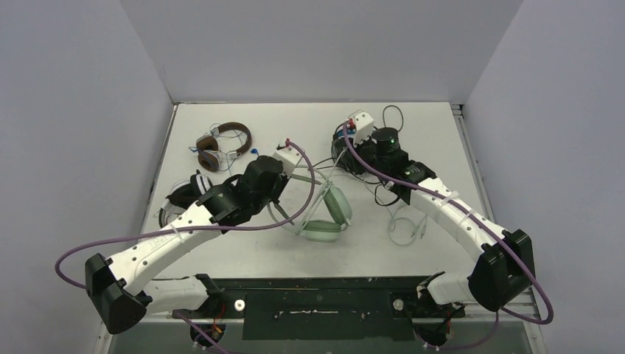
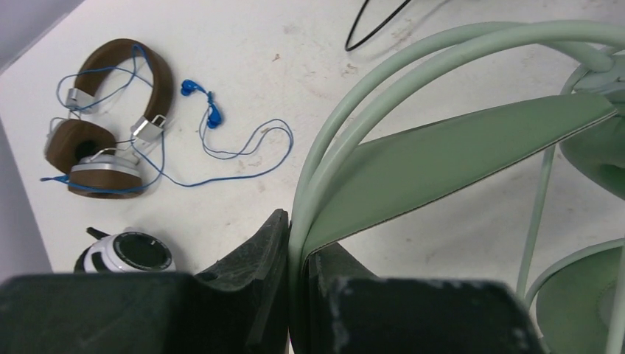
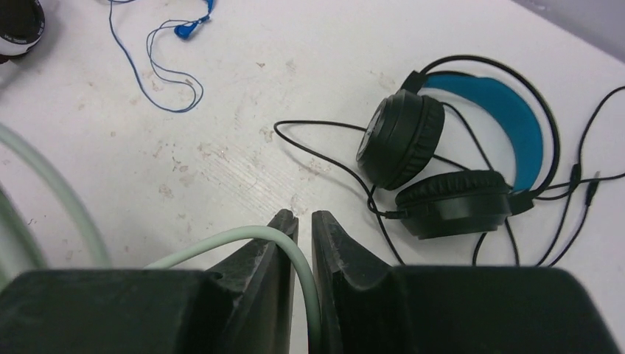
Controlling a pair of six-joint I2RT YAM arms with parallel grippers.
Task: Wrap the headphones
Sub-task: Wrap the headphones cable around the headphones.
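- Held up over the middle of the bench point(image 1: 295, 118) are the mint green headphones point(image 1: 328, 210), ear cups low and the band lifted on the side toward my left arm.
- My left tool point(image 2: 296, 225) is pressed together on the mint headband point(image 2: 457, 140), pinching the thin double hoop and the flat strap right where they meet.
- My right tool point(image 3: 304, 217), on the far side of the mint set, has the mint cord point(image 3: 221, 240) threaded between its fingers. They stand close together, but I cannot tell whether they grip the cord or only guide it.
- I judge the band springy and light: it is stiff enough to steer by, yet it would twist if I pulled hard. The cups look padded and bulky, poor places to pinch.
- The cord looks limp, thin and smooth, so it is likely to slip. I would keep it deep between the fingers and lay it around the band under gentle tension.
- Left of the mint set and farther back lies the brown headset point(image 2: 110, 118), with loose blue earbuds point(image 2: 199, 99) beside it. The white one point(image 2: 129, 253) lies nearer on that side.
- Right of the mint set and farther back lies the black headset with the blue band point(image 3: 442, 147), its cord unwound.
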